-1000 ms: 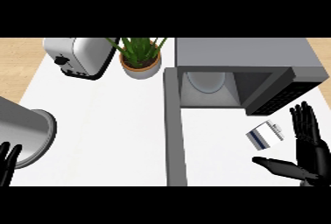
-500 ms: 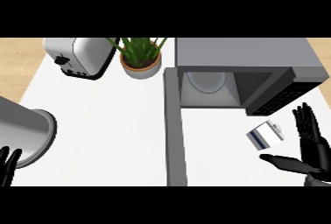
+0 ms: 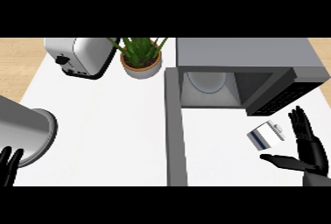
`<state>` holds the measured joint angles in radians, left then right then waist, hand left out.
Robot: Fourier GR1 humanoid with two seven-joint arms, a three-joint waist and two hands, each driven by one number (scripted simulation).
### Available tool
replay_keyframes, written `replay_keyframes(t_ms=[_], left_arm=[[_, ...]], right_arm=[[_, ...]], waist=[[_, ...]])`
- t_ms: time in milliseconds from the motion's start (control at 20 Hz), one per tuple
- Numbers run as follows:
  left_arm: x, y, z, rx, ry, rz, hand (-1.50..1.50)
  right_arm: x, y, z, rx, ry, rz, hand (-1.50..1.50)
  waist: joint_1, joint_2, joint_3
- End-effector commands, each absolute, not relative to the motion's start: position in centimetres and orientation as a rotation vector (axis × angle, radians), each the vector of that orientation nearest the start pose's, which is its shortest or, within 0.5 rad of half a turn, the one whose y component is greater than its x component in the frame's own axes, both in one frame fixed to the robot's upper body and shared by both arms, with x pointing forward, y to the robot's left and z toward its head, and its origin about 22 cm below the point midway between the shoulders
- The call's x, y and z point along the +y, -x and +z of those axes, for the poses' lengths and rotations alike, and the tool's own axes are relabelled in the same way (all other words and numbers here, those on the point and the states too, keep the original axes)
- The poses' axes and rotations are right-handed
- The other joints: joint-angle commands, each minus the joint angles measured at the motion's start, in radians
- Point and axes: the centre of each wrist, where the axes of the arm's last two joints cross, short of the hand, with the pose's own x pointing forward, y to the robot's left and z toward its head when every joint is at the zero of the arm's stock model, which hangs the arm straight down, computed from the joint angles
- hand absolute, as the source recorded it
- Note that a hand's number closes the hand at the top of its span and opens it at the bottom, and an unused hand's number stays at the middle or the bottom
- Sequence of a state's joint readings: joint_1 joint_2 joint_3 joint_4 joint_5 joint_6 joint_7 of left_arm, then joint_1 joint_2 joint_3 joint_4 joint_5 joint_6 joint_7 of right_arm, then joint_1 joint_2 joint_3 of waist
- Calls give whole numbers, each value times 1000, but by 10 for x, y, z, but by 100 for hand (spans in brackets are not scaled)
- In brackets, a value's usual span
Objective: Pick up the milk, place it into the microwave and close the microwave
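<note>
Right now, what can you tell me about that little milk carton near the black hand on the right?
The milk carton is a small white box with a dark blue band at one end and what looks like a folded top at the other. It seems to lie tilted on the white counter, just in front of the open microwave, below its control panel. The right hand is open beside it, fingers straight, thumb below the carton, not touching it.

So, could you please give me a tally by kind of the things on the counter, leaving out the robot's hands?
Microwave, door open: 1
Toaster: 1
Potted plant: 1
Milk carton: 1
Grey metal pot at the left edge: 1
Total: 5
</note>
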<state>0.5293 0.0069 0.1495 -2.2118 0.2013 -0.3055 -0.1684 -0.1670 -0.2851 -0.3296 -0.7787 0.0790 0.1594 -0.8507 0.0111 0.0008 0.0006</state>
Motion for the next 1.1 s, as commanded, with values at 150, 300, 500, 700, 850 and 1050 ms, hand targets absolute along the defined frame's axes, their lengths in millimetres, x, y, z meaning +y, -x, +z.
replay_keyframes(t_ms=[150, 300, 500, 700, 850, 1050], left_arm=[[296, -102, 71, -1921, 3, 23, -150], [286, -102, 77, -1924, 2, 15, -150], [285, -107, 80, -1912, 5, -2, -150], [288, -104, 85, -1916, -4, 36, -150], [289, -108, 70, -1917, -8, 21, -150], [283, -102, 79, -1936, 7, 28, -150]], right_arm=[[-404, -226, -119, -1782, 294, 72, -150], [-390, -237, -125, -1750, 246, 122, -150], [-398, -231, -128, -1740, 201, 98, -150], [-389, -233, -132, -1742, 133, 89, -150], [-382, -221, -144, -1731, 107, 72, -150], [-384, -225, -141, -1752, 158, 59, -150]], waist=[[6, 2, 1], [9, 3, 1], [7, 4, 2], [10, 4, 2], [15, 7, 3], [16, 7, 4]])
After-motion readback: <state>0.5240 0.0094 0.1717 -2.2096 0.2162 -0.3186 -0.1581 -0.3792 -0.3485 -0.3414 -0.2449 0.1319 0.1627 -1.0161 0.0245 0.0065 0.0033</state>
